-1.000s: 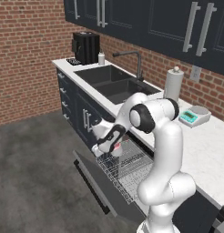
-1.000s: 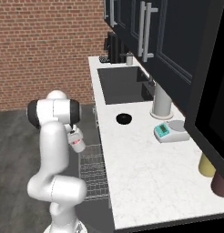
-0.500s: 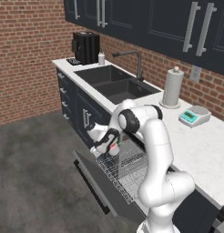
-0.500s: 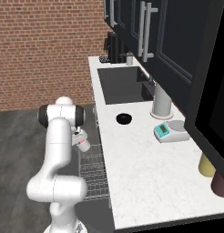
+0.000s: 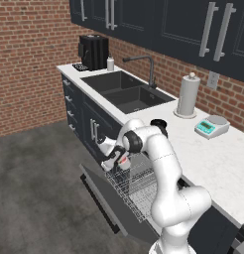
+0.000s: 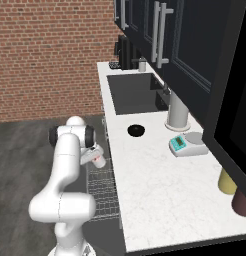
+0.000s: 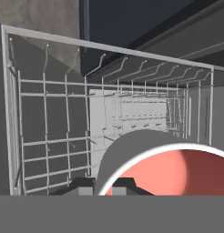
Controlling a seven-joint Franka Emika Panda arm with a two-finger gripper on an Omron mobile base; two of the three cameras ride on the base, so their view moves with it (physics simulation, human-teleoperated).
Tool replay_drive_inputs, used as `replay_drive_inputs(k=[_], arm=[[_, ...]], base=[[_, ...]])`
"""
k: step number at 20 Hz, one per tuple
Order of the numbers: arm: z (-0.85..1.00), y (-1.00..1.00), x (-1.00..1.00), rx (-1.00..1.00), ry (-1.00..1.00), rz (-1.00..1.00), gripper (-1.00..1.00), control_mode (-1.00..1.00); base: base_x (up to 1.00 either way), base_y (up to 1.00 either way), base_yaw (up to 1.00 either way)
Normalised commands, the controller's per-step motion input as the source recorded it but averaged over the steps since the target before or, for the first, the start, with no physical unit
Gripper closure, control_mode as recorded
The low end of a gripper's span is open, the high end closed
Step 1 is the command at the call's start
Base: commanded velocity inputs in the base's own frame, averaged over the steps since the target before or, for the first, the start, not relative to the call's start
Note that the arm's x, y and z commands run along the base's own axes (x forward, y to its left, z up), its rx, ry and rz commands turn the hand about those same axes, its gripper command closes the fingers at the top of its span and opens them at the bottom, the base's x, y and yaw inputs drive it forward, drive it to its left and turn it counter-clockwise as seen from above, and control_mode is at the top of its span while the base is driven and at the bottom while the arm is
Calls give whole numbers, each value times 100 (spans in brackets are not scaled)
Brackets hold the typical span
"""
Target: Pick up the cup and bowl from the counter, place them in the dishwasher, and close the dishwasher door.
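The gripper (image 5: pixel 119 159) holds the cup (image 5: pixel 123 160) over the dishwasher (image 5: pixel 131 187) rack, unreleased; the bowl (image 6: pixel 136 131) remains on the counter (image 6: pixel 155 190), the dishwasher door (image 5: pixel 106 199) open.

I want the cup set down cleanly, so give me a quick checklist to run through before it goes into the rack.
1. Cup held in the gripper: ok, it sits at the fingers with its pinkish inside showing in the hand view.
2. Dishwasher door open: ok, it lies folded down.
3. Wire rack pulled out under the cup: ok.
4. Rack free of other dishes where the hand view looks: ok.
5. Cup already touching the rack: cannot tell.
6. Bowl loaded: not ok, it sits on the counter near the sink.
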Motion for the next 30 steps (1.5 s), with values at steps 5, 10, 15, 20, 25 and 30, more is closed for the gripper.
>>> replay_drive_inputs(k=[5, 10, 15, 20, 25, 30], arm=[[-56, -22, 22, 0, 7, -3, 100, -100], [-51, -11, 4, 0, 0, 0, 100, -100], [-32, -4, 0, 0, 0, 0, 100, -100], [-22, 0, 0, 0, 0, 0, 100, -100], [-17, 0, 0, 0, 0, 1, -100, -100], [-4, 0, -1, 0, 0, 2, -100, -100]], base=[[0, 0, 0], [0, 0, 0], [0, 0, 0], [0, 0, 0], [0, 0, 0], [0, 0, 0]])
